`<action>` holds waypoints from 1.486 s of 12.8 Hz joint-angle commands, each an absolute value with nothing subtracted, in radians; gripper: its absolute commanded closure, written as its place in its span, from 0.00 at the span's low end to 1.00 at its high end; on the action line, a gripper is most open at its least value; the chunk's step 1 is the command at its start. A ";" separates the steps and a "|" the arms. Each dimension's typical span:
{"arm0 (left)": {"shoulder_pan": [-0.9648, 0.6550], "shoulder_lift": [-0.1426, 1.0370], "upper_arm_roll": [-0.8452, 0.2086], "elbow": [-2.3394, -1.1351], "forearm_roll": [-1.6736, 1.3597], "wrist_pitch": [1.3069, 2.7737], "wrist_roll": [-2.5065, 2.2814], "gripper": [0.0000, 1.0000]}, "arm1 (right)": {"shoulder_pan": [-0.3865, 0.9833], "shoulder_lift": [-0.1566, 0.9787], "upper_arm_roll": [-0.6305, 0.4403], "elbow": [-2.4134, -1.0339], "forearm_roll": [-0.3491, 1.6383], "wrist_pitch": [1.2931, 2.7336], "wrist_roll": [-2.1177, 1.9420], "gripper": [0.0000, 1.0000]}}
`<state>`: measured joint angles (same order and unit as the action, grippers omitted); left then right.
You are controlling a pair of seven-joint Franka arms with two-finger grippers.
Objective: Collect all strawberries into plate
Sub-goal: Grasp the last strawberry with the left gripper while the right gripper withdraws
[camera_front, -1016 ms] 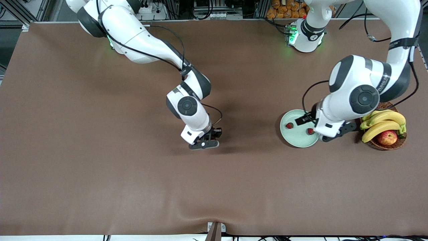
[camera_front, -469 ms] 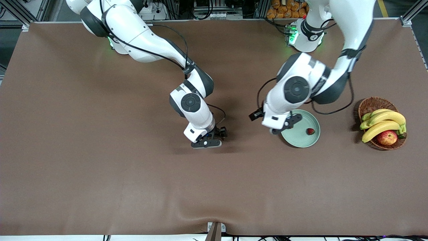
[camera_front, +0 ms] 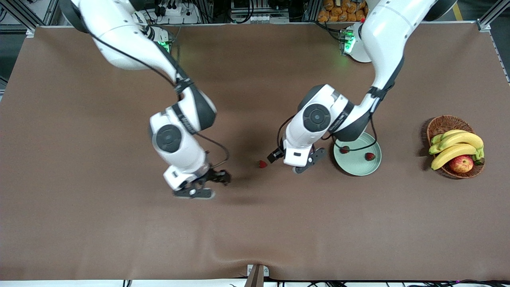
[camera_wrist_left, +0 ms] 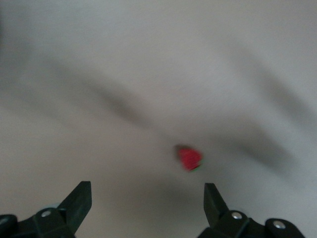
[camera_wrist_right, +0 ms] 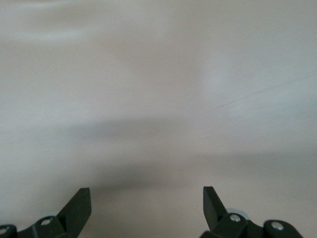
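— Where are the arms?
— Left gripper (camera_front: 297, 164), jaws wide and empty, hangs over the brown table (camera_front: 79, 223) between a loose strawberry (camera_front: 261, 164) and the plate (camera_front: 356, 167); right gripper (camera_front: 199, 187), jaws wide.
— The fruit?
— Two strawberries (camera_front: 345, 150) in the plate.

You have 2 strawberries (camera_front: 345, 150) on the mint plate (camera_front: 356, 167); 1 strawberry (camera_front: 261, 164) lies on the surface nearby.
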<state>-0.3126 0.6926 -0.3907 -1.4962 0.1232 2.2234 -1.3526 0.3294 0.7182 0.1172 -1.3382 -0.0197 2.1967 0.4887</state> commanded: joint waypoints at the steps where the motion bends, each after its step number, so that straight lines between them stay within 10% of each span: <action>1: -0.449 0.831 -0.263 -1.336 0.149 2.282 -1.410 0.00 | 0.192 0.652 0.137 -1.397 -0.025 2.145 0.337 0.00; 6: -0.515 0.896 -0.232 -1.336 0.150 2.391 -1.479 0.03 | 0.034 0.427 0.135 -1.609 -0.051 2.138 0.193 0.00; 10: -0.522 0.930 -0.221 -1.338 0.155 2.395 -1.480 0.26 | -0.029 0.185 0.137 -1.759 -0.054 1.992 0.097 0.00; 19: -0.535 0.948 -0.222 -1.338 0.150 2.417 -1.482 0.45 | -0.037 -0.003 0.031 -1.712 -0.043 1.655 -0.106 0.00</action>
<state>-0.5229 0.9243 -0.2293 -1.3629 0.1323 2.3942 -1.4567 -0.0485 0.0215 0.0529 -1.7216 -0.0446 1.6898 -0.0734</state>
